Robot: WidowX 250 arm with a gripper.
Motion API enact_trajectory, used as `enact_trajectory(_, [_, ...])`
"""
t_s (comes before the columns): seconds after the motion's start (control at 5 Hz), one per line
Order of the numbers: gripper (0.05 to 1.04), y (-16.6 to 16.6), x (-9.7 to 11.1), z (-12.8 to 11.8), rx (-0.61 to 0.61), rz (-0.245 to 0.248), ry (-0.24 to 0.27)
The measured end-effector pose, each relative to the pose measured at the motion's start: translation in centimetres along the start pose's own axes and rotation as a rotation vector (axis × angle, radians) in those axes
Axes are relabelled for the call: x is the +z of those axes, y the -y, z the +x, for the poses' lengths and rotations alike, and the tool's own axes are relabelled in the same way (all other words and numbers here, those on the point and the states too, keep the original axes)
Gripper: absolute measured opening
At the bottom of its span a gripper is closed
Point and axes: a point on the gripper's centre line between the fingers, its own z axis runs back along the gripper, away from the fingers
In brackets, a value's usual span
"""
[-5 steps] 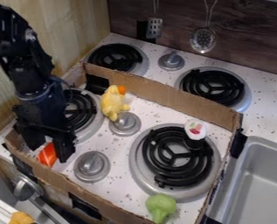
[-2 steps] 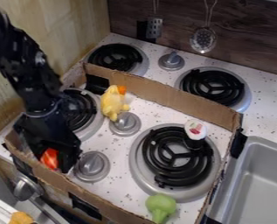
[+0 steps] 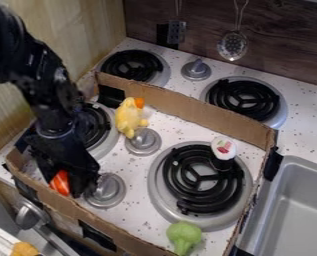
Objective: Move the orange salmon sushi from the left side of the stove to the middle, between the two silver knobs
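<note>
At the lower left of the stove, the gripper (image 3: 70, 187) hangs low inside the cardboard border, pointing down. Right against it is an orange-red object with a pale stripe (image 3: 59, 183), partly covered by the gripper; whether it is held cannot be made out. Just right of the gripper is a silver knob (image 3: 106, 189). A yellow plush bird with an orange beak (image 3: 128, 118) lies farther back, beside another knob (image 3: 143, 141).
Cardboard walls (image 3: 187, 111) surround this part of the stove. A white-topped item (image 3: 223, 149) stands on the large front burner (image 3: 202, 181). Green toy broccoli (image 3: 183, 236) lies near the front wall. The sink (image 3: 295, 210) is at right, utensils (image 3: 232, 46) hang behind.
The gripper has shifted right and slightly toward the front, closer to the silver knob. The orange-red object has also shifted slightly right and frontward.
</note>
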Motion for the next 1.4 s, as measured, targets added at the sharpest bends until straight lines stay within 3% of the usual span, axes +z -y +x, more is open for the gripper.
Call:
enact_trajectory(0.2, [0.591, 0.0, 1.2, -0.2, 0.021, 0.0, 0.007])
enact_trajectory(0.6, [0.591, -0.6, 6.2, 0.8, 0.053, 0.058, 0.033])
enact_trajectory(1.0, [0.591, 1.3, 10.7, 2.9, 0.053, 0.042, 0.028])
enact_trajectory(1.2, [0.591, 2.8, 11.3, 4.2, 0.027, 0.037, 0.043])
enact_trajectory(1.4, [0.591, 4.0, 10.5, 5.4, -0.005, 0.024, 0.035])
